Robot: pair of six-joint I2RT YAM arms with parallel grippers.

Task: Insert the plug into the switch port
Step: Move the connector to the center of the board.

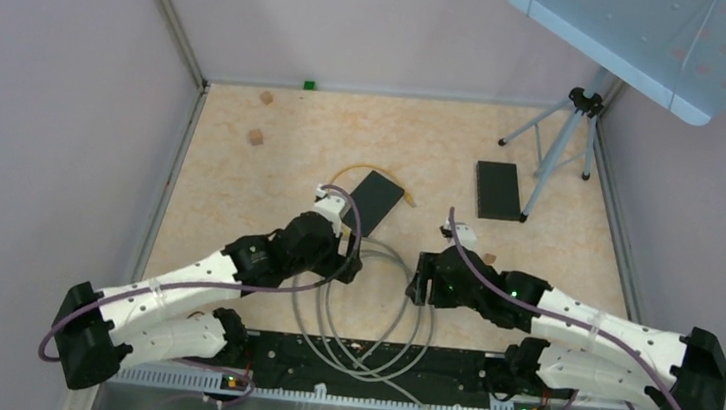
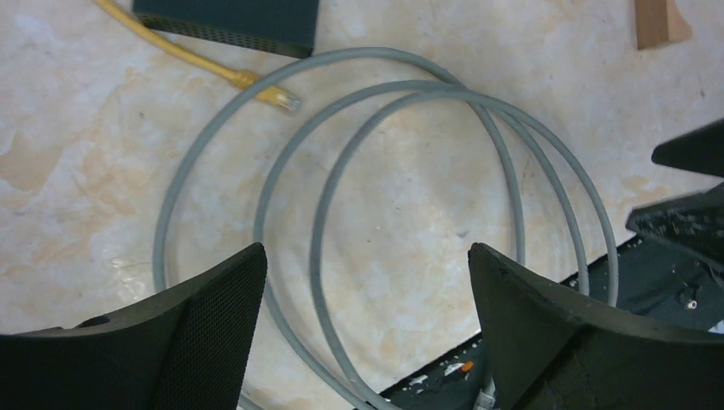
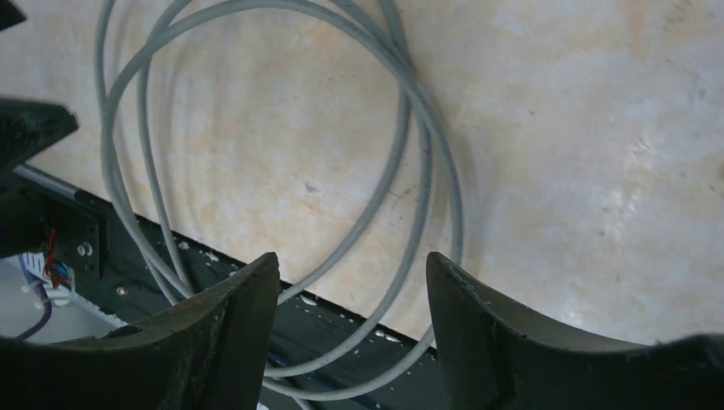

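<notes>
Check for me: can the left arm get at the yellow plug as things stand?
Probably yes. The left tool is open and empty, and the yellow plug lies uncovered on the table just ahead, beside the switch. Only the grey cable loops lie between, flat.

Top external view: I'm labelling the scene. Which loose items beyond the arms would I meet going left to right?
In order: wooden blocks, green cube, left black switch, right black switch. The tripod overlaps that last switch, so it is left out.
</notes>
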